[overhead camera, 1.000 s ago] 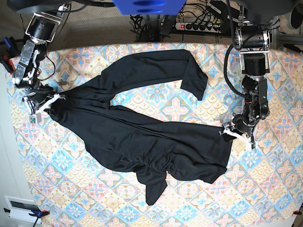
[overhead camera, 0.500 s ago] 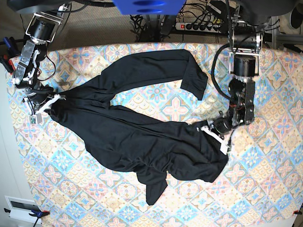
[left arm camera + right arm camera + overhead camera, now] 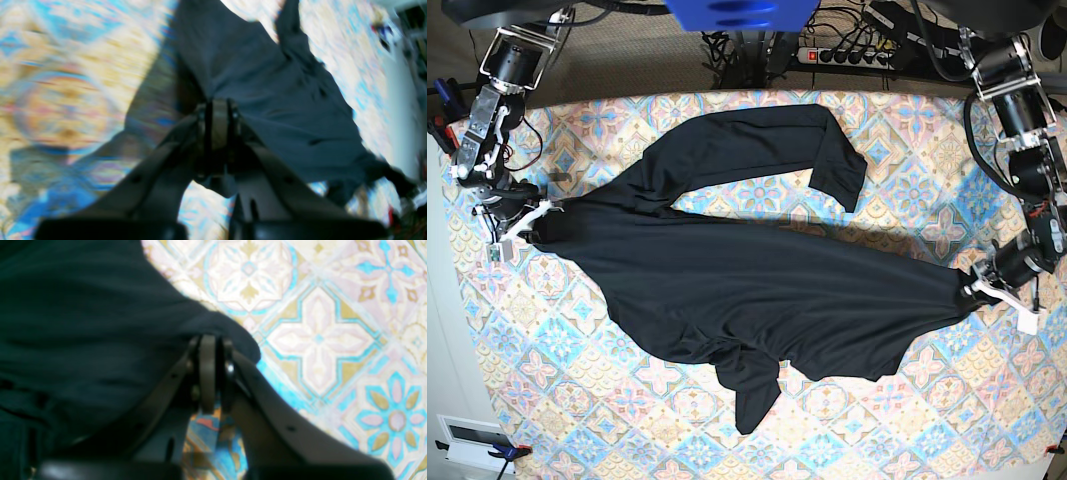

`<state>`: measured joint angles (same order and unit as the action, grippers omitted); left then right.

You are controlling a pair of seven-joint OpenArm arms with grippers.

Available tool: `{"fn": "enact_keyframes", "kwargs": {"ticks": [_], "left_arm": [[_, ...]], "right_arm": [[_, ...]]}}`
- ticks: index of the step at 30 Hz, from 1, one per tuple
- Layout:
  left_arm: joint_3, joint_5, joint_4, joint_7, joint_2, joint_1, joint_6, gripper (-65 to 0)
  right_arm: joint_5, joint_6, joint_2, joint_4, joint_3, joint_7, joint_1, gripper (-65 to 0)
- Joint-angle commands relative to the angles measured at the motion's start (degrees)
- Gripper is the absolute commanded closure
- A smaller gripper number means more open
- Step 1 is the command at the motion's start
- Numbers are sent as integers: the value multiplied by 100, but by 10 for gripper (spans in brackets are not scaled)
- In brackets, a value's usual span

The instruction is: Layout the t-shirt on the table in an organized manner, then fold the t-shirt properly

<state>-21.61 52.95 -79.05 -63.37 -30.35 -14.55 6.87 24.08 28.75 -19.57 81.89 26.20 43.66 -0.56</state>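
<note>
The t-shirt (image 3: 747,290) is stretched across the table (image 3: 907,160) between two pinched corners, one sleeve (image 3: 837,160) lying folded toward the far edge and a narrow fold (image 3: 752,395) trailing toward the near edge. The left gripper (image 3: 975,285) is closed on the cloth at the base view's right; the right gripper (image 3: 532,222) is clamped on the opposite end. A power strip (image 3: 847,55) and cables are seen beyond the table. No containers are visible.

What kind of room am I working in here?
Probably a robotics lab bench: a table under patterned cloth, a power strip with tangled cables behind it, and two arms stretching a t-shirt.
</note>
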Motion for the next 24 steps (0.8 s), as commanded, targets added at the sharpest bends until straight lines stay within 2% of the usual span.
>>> {"fn": "enact_keyframes", "kwargs": {"ticks": [1,4,6,11,14,17,21,24], "left_arm": [[125,-77,234,197,-38,-317,-24,0],[591,-561,1166,707,94,-730,-32,0],[934,-930,1676,1252,244,-976,-32,0],[1655,-1537,2318,2271,815,-1468,-32,-16],[1717,-1818,2494,2781,1132,-1776,-41,-63],[1708,-2003,2573,3168,1386,-2084,-85,-90],[1708,-2231,2766,3467,1589,-2559,-542,-93],[1743,-2240,3135,3678,1597,-2822,-648,-93]], "right_arm": [[76,30,-104,71,13,-124,95,0],[67,30,-104,79,-215,-124,95,0],[67,30,-104,88,-365,-124,95,0],[67,21,-104,53,-444,-151,104,0],[-100,4,-104,44,-444,-151,104,0],[-601,4,-104,53,-435,-177,254,0],[-1216,4,-104,106,-39,-177,658,0],[-1322,4,-104,97,312,-177,772,0]]}}
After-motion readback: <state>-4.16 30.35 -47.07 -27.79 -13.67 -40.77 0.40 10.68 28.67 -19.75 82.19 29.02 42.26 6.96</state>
